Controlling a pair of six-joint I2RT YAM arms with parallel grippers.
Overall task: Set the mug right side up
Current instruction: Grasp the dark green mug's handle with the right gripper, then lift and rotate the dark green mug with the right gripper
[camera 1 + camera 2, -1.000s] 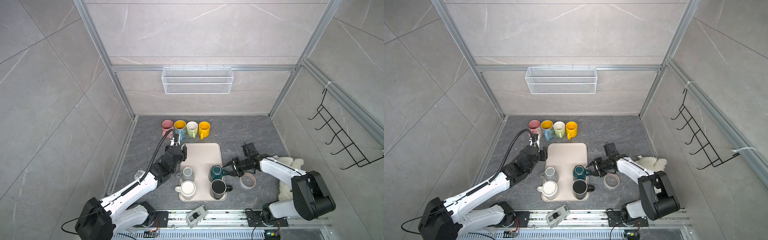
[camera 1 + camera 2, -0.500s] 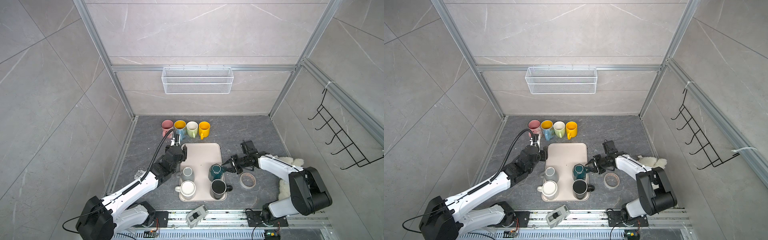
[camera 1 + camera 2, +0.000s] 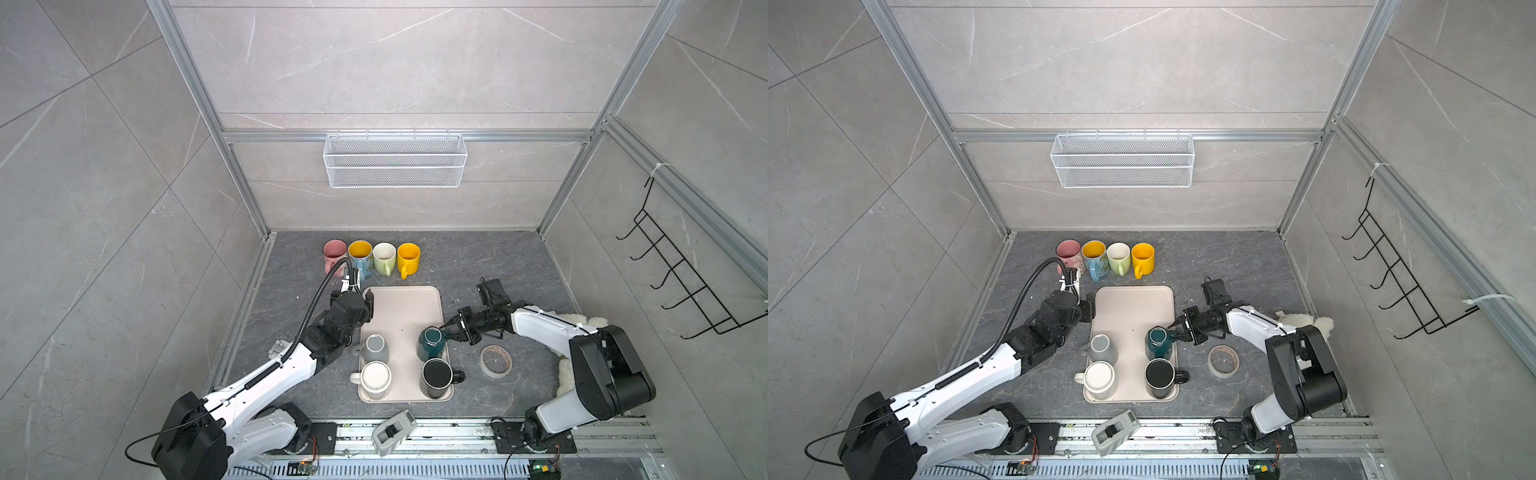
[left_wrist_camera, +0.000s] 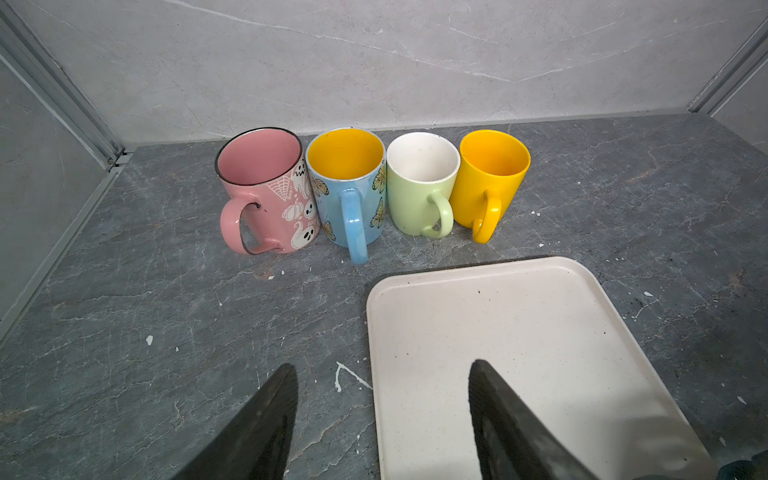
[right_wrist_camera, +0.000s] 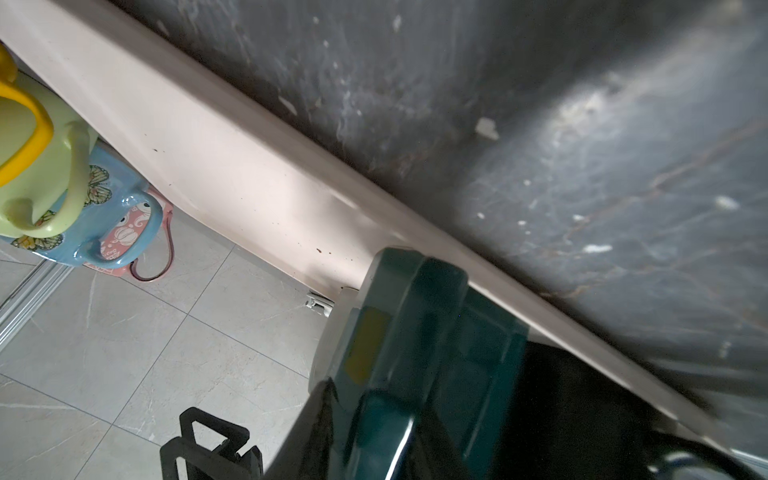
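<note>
On the tray (image 3: pixel 401 307) the teal mug (image 3: pixel 430 345) is upside down. Right fingers (image 3: pixel 455 332) are round its handle (image 5: pixel 419 299), grip unclear; left fingers (image 4: pixel 266 419) are apart.

A: What moved in the last 1 second?
B: The right gripper (image 3: pixel 449 332), and the teal mug a little. The gripper slid in closer to the teal mug (image 3: pixel 428 349).
A: And its jaws?
B: Narrower than 1 second ago. They have drawn in tight on both sides of the mug's handle (image 5: pixel 415 332).

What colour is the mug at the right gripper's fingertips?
Dark teal. The mug by the right gripper shows best in a top view.
</note>
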